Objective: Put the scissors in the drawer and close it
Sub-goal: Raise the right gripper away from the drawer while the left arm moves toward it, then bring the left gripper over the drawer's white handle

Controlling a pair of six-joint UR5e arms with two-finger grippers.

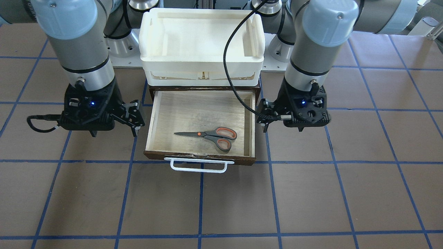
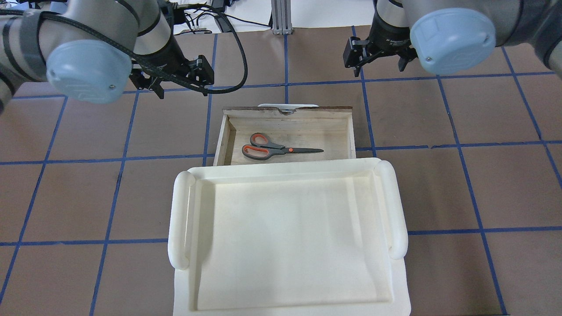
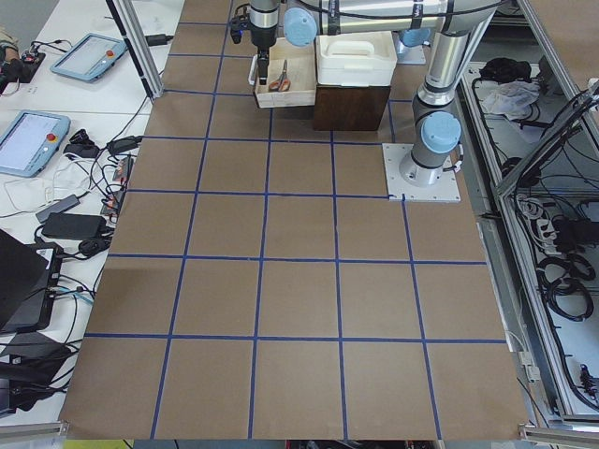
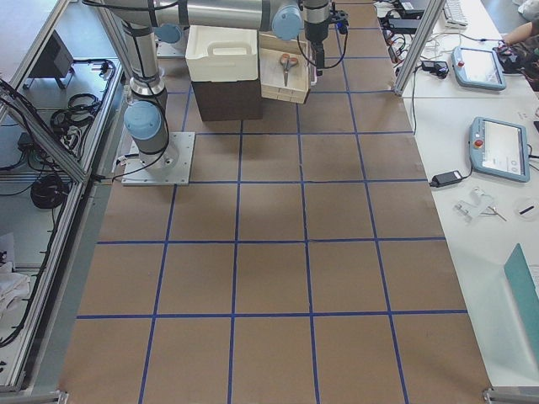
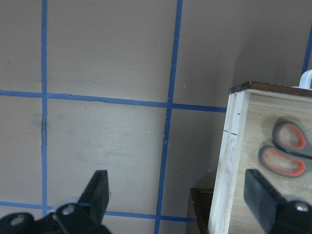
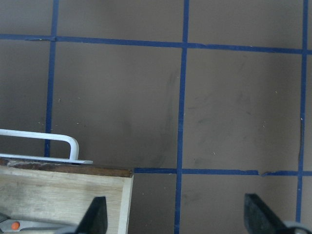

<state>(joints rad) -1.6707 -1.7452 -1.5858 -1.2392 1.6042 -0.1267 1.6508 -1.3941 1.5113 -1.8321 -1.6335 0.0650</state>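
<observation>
The scissors (image 1: pixel 211 135) have grey handles lined orange and lie flat inside the open drawer (image 1: pixel 157 117), blades pointing to the robot's right. They also show in the overhead view (image 2: pixel 272 149) and at the edge of the left wrist view (image 5: pixel 287 151). The drawer's white bar handle (image 1: pixel 199 166) faces away from the robot. My left gripper (image 1: pixel 264 117) is open and empty above the table beside the drawer's left wall (image 5: pixel 231 161). My right gripper (image 1: pixel 136 117) is open and empty beside the drawer's right side, near its front corner (image 6: pixel 68 169).
A white foam tray (image 2: pixel 178 219) sits on the dark brown cabinet above the drawer. A black cable (image 1: pixel 230 69) hangs from the left arm across the tray and drawer. The brown table (image 1: pixel 311 200) has a blue tape grid.
</observation>
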